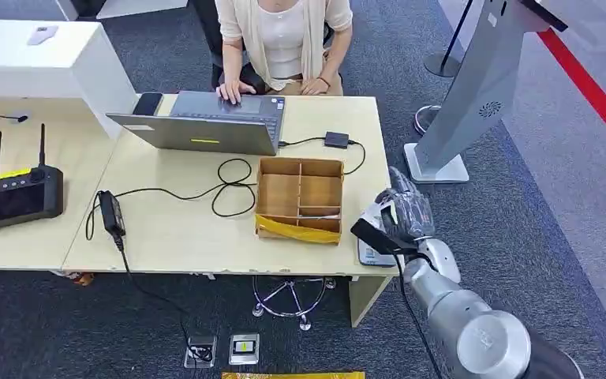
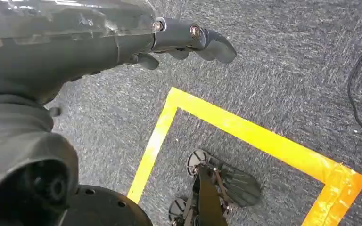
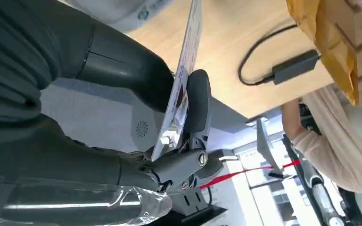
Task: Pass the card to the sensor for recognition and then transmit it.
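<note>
**Right hand pinched the card above the sensor at the tabletop corner**

The right hand [image 1: 407, 212] hovered at the near right corner of the tabletop [image 1: 173, 229], its thick thumb and a dark finger [image 3: 195, 101] pressed together on the card [image 3: 185, 70], which stood edge-on between them in the right wrist view. Directly beneath the hand, a flat light-coloured sensor [image 1: 371, 251] lay on that same corner; whether the card touched it could not be told. The left hand [image 2: 188, 40] hung over grey carpet [image 2: 283, 61] marked with yellow tape [image 2: 245, 129], its fingers loosely curled and holding nothing.

A grey kiosk stand [image 1: 473, 95] rose from the floor to the right of the tabletop. A person [image 1: 284, 39] sat at the far side, one hand on an open laptop [image 1: 205, 126], the other resting in the lap. Just left of the right hand sat a wooden divider box [image 1: 300, 197], yellow tape stuck along its near side. A black handheld controller [image 1: 17, 196] with two antennas rested on the adjoining tabletop to the left. A black power adapter [image 1: 111, 212] lay near the front edge, its cable looped toward the laptop.
</note>
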